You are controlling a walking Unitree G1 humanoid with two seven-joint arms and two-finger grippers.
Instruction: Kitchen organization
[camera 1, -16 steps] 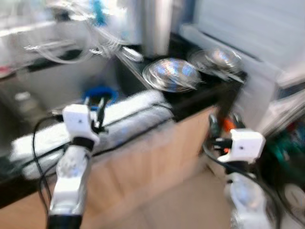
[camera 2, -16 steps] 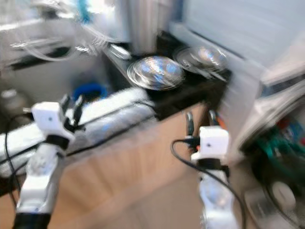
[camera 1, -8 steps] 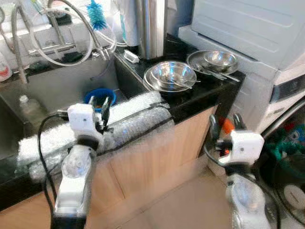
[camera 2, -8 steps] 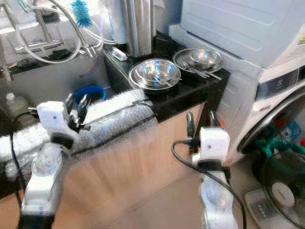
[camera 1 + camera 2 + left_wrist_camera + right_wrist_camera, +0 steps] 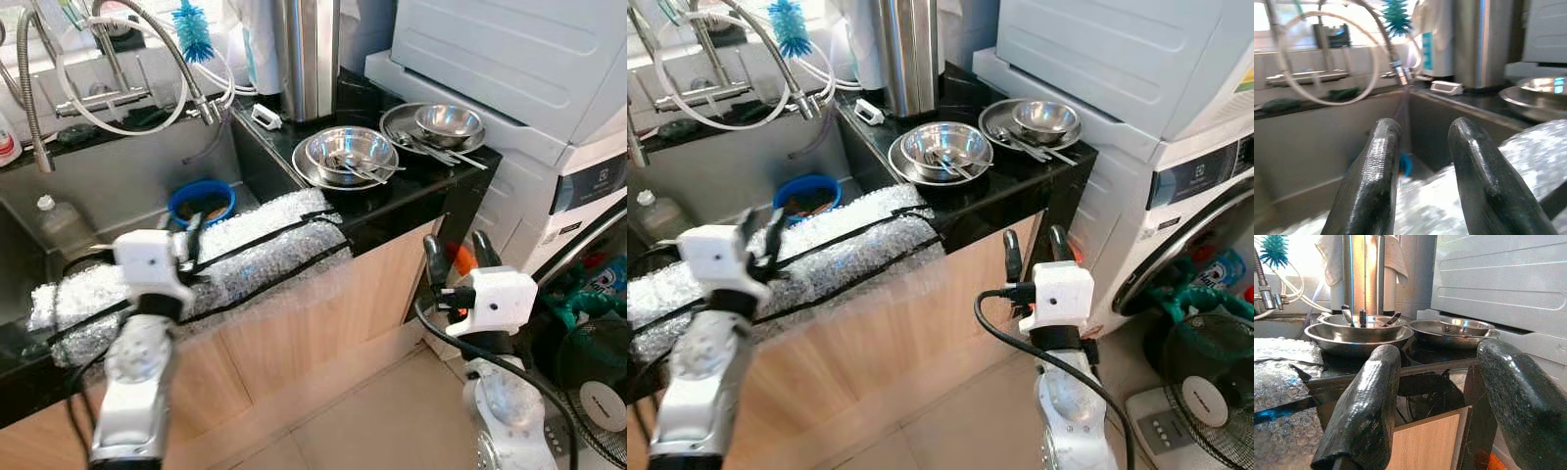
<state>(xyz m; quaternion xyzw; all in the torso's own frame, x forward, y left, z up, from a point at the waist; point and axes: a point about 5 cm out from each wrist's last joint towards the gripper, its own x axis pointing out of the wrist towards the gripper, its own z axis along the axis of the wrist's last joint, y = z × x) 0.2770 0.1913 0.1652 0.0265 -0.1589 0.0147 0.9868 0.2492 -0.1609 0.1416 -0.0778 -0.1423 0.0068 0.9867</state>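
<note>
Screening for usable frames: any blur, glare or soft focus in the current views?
Eye views: sharp, bright highlights on the steel bowls. Left wrist view: left tool fingers sharp, window behind washed out, background soft. Right wrist view: right tool close and dark, bowls crisp.

Steel bowls [image 5: 350,155] beside sink [image 5: 127,186]

Shiny silver bowls [image 5: 350,153] sit on a black countertop [image 5: 411,191]. A blue bowl [image 5: 201,202] lies in the grey sink [image 5: 118,186]. Clear bubble wrap [image 5: 265,245] carries black stripes. The brush [image 5: 192,27] is turquoise, the washer [image 5: 549,78] pale grey.
</note>
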